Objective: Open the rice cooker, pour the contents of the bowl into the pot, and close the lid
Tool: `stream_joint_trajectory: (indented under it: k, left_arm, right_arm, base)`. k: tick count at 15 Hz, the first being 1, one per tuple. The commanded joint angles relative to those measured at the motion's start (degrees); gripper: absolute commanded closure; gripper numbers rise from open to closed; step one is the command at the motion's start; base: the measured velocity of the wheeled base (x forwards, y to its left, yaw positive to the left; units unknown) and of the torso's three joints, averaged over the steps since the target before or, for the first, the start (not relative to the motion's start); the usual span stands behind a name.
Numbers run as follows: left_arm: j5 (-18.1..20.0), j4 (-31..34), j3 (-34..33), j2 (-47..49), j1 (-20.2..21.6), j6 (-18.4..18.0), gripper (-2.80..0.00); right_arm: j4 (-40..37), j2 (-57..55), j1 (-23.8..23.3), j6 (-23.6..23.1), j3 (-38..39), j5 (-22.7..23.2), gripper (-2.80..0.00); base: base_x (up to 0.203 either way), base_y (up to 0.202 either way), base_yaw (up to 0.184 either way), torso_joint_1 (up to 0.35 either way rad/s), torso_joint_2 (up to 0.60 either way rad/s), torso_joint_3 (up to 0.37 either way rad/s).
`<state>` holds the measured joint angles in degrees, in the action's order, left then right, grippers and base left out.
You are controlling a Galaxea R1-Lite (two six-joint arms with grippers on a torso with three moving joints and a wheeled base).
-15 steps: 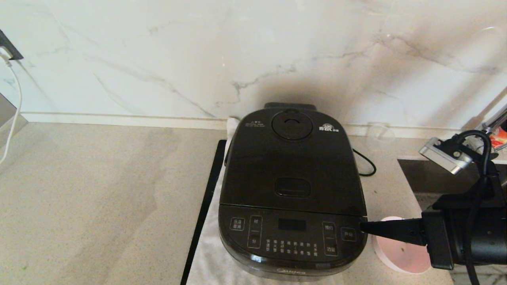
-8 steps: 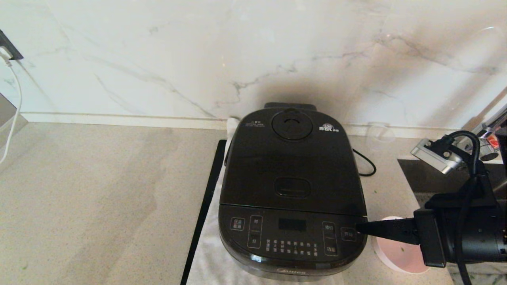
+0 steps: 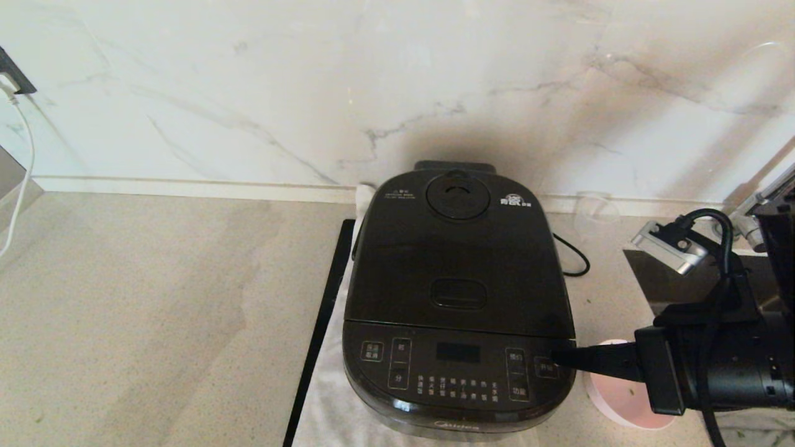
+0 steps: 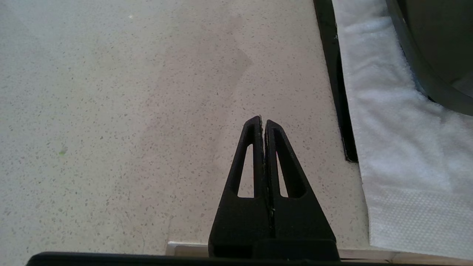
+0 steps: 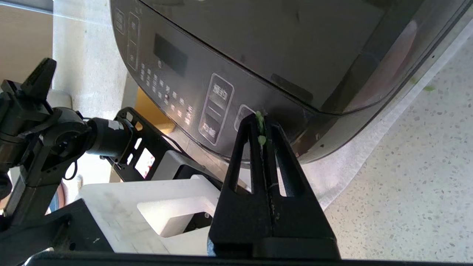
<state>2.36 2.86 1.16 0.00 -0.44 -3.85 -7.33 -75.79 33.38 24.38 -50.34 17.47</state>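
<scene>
While the lid (image 3: 456,248) sits closed on the cooker (image 3: 458,298), the right gripper (image 3: 556,357), clenched on nothing, reaches slanting down to the right end of its front panel (image 3: 456,369). Just right of the cooker, the bowl (image 3: 621,397) rests on the counter (image 3: 155,298). Parked over bare counter, the left gripper (image 4: 263,123) is clenched empty.
</scene>
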Motion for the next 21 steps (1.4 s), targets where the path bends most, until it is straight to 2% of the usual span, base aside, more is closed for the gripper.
stream_joint_trajectory:
  k: [1, 21]
  left_arm:
    - [0.01, 0.04, 0.05, 0.00, 0.00, -0.01, 0.00]
    - [0.01, 0.04, 0.04, 0.00, 0.00, -0.01, 0.00]
  right_arm:
    - [-0.06, 0.13, 0.37, 0.14, 0.24, 0.11, 0.00]
    - [-0.14, -0.53, 0.64, 0.22, 0.51, 0.15, 0.00]
  base:
    - [0.000, 0.000, 0.000, 0.000, 0.00, 0.000]
    - [0.000, 0.000, 0.000, 0.000, 0.00, 0.000]
